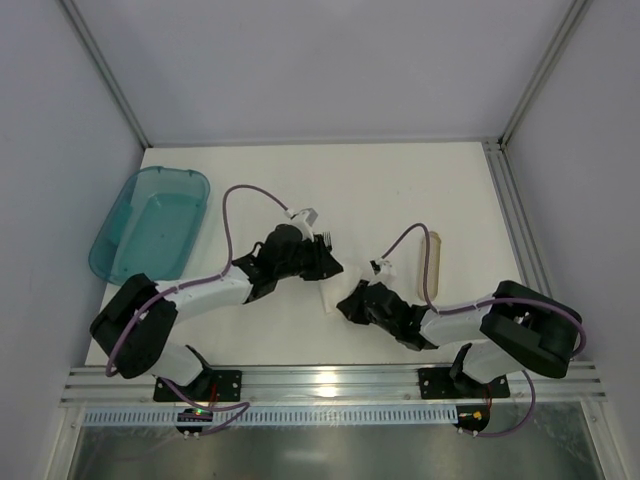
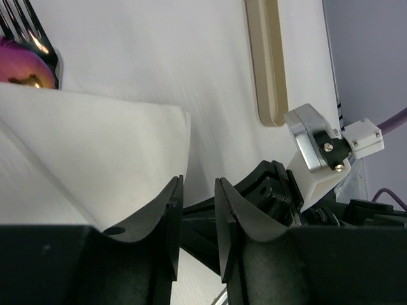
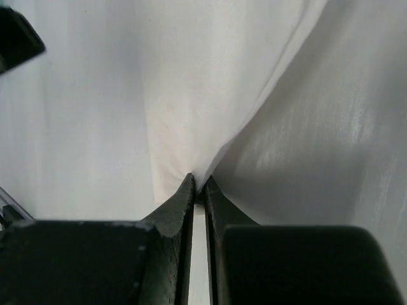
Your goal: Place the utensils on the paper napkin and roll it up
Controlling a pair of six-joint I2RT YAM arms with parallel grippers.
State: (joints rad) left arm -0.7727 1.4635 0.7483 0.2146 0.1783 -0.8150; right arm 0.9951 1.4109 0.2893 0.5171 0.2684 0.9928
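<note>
**Tools.** The right tool (image 3: pixel 198 184) is closed, and its tips pinch a puckered fold of the paper napkin (image 3: pixel 210 76), lifting the sheet off the bench (image 1: pixel 400 190). The left tool (image 2: pixel 197 190) stands slightly parted with nothing between its jaws. The napkin's free corner lies just beside one of its fingers (image 2: pixel 170 210).

**Task items.** The napkin lies at mid-bench between the two tools. The fork (image 2: pixel 28 60) lies at its far edge, with the tines and neck showing past the paper and the rest hidden under it. The bowl of a shiny spoon shows beside the tines. A shallow tan tray (image 2: pixel 267 57) lies well apart to the right, and a teal tub (image 1: pixel 150 225) sits at far left.

**Progress.**
- At least one utensil appears placed.
- The sheet is lifted or folded over, so wrapping looks begun.
- No finished roll is visible, and most of the rolling is judged outstanding.
</note>
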